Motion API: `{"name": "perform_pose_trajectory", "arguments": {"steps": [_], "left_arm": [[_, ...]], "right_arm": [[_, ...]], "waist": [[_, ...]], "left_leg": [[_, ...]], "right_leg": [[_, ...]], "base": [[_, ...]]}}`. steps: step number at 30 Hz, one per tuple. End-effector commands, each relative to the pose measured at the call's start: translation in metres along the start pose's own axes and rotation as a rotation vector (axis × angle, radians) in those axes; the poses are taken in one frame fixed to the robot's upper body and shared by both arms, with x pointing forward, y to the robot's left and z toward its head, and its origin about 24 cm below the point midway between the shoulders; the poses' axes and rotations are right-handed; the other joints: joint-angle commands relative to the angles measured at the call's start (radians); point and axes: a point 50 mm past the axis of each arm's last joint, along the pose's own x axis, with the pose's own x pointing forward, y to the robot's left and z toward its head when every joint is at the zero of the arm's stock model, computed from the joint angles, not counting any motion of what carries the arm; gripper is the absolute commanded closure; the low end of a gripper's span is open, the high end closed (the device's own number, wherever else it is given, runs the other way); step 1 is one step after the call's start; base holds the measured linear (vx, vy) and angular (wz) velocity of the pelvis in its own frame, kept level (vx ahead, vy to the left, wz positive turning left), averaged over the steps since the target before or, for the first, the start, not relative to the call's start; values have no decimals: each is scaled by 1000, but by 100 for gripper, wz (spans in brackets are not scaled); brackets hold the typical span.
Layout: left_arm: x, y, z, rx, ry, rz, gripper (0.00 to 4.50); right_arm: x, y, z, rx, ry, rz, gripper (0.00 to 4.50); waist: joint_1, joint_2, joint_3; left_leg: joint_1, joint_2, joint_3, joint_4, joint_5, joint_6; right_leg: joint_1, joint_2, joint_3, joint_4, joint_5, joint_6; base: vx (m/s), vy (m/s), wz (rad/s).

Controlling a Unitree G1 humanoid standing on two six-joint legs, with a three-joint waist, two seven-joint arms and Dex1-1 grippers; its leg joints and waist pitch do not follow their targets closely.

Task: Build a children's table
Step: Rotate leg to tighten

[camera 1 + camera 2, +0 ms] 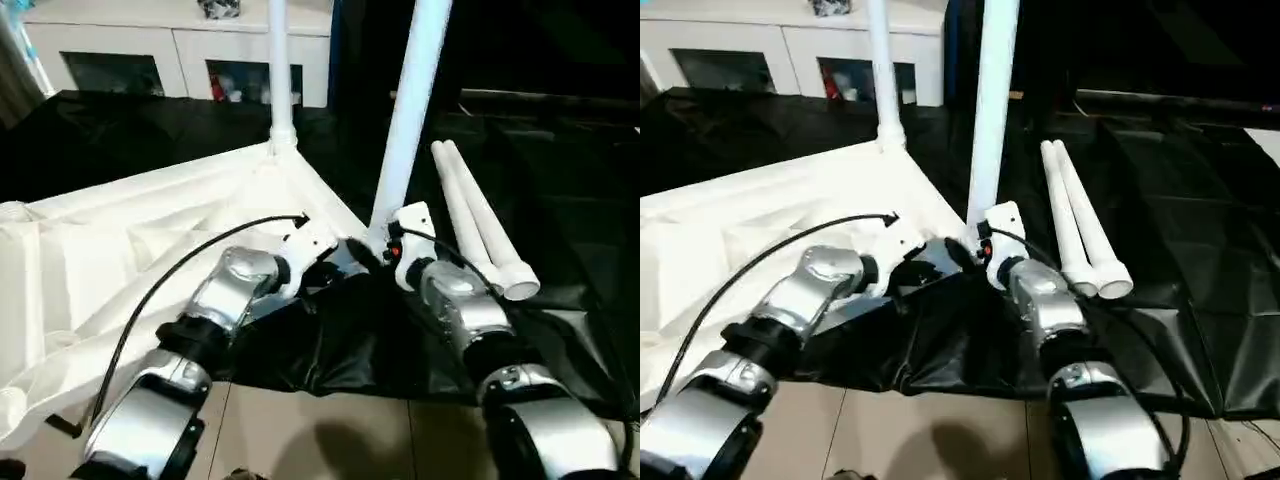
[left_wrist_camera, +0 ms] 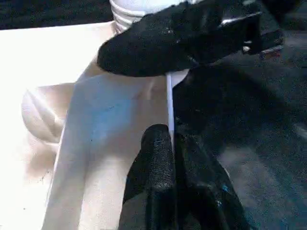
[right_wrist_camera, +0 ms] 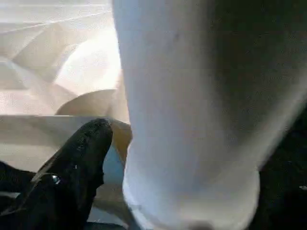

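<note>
Left gripper (image 2: 171,165) pinches tabletop rim (image 2: 169,103) over black sheet (image 1: 560,200).

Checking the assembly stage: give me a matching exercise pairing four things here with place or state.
1 left gripper
2 far leg
3 two loose legs
4 cabinet

A lying on the black sheet
B shut on the table top rim
C upright in a corner socket
D beyond the table top

Pairs: 1-B, 2-C, 3-A, 4-D

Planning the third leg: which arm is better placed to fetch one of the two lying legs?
Right: the right gripper sits beside the lying legs; the left gripper is pinching the tabletop by its rim.
</note>
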Motion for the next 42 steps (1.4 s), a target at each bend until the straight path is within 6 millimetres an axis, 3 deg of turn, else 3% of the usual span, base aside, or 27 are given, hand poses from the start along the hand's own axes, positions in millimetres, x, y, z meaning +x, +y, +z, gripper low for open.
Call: {"name": "perform_pose_trajectory", "arguments": {"steps": [1,3,9,11,14,15,23,25,28,29,32,34,35,36,40,42], "left_arm": [[4,-14,23,79,-145,-131,450],[-1,-14,19,88,-131,-164,450],[-14,-15,10,106,-106,-257,450],[-19,-15,8,113,-101,-292,450],[-23,-15,7,116,-93,-316,450],[-25,-16,6,119,-87,-333,450],[-34,-15,0,125,-56,-357,450],[-31,-11,0,116,-53,-288,450],[-28,-6,0,101,-46,-213,450],[-23,-1,2,79,-53,-132,450],[-17,4,7,50,-63,-42,450],[-12,8,10,34,-64,17,450],[-8,10,13,16,-67,69,450],[-6,12,15,4,-70,103,450],[0,14,19,-13,-69,172,450],[3,11,20,1,-73,169,450]], "right_arm": [[-1,16,-7,-58,46,198,50],[-9,12,-7,-94,57,283,50],[-32,7,-9,-166,116,508,50],[-40,6,-10,-191,142,581,83],[-45,5,-10,-206,161,619,87],[-48,5,-10,-215,175,646,121],[-51,8,-9,-230,183,680,169],[-47,10,-11,-200,156,613,174],[-39,9,-13,-177,129,498,174],[-28,6,-15,-131,103,325,174],[-16,5,-19,-60,87,125,175],[-8,10,-20,-18,78,38,175],[-1,15,-22,15,73,-29,175],[5,19,-21,39,70,-72,175],[18,35,-16,72,38,-115,175],[24,44,-13,68,21,-103,119]], "waist": [[3,-6,-73],[3,-7,-72],[13,-6,-69],[15,-4,-69],[19,-4,-70],[19,-4,-70],[20,-1,-71],[22,-8,-71],[17,-6,-69],[14,-8,-67],[-1,-9,-66],[-7,-4,-68],[-10,-6,-68],[-10,1,-68],[-9,-1,-71],[-8,0,-74]], "left_leg": [[30,43,-22,-63,-210,66],[28,44,-21,-63,-207,76],[33,47,-20,-65,-246,65],[33,48,-20,-64,-245,61],[33,49,-21,-65,-242,60],[34,49,-21,-66,-242,58],[35,49,-22,-67,-246,48],[35,49,-22,-68,-240,48],[35,47,-24,-69,-252,36],[37,47,-23,-69,-265,29],[37,42,-30,-75,-290,-9],[37,43,-29,-73,-289,-12],[38,41,-27,-72,-296,-11],[38,40,-28,-72,-289,-14],[36,41,-27,-72,-279,-6],[33,41,-26,-72,-251,8]], "right_leg": [[44,-80,38,-75,-138,-243],[45,-78,38,-73,-125,-247],[42,-77,37,-78,-191,-243],[39,-79,38,-77,-197,-245],[38,-76,38,-76,-191,-244],[37,-76,38,-75,-185,-246],[38,-75,38,-73,-169,-253],[38,-78,39,-73,-171,-248],[35,-80,39,-77,-206,-242],[31,-80,40,-80,-235,-235],[31,-81,38,-85,-313,-212],[28,-81,41,-85,-297,-205],[27,-79,41,-87,-292,-204],[26,-80,42,-86,-283,-207],[30,-79,42,-84,-229,-211],[34,-78,41,-77,-164,-222]], "base": [[0,0,0],[0,0,0],[0,0,0],[0,0,0],[0,0,0],[0,0,0],[0,0,0],[0,0,0],[0,0,0],[0,0,0],[0,0,0],[0,0,0],[0,0,0],[0,0,0],[0,0,0],[0,0,0]]}}
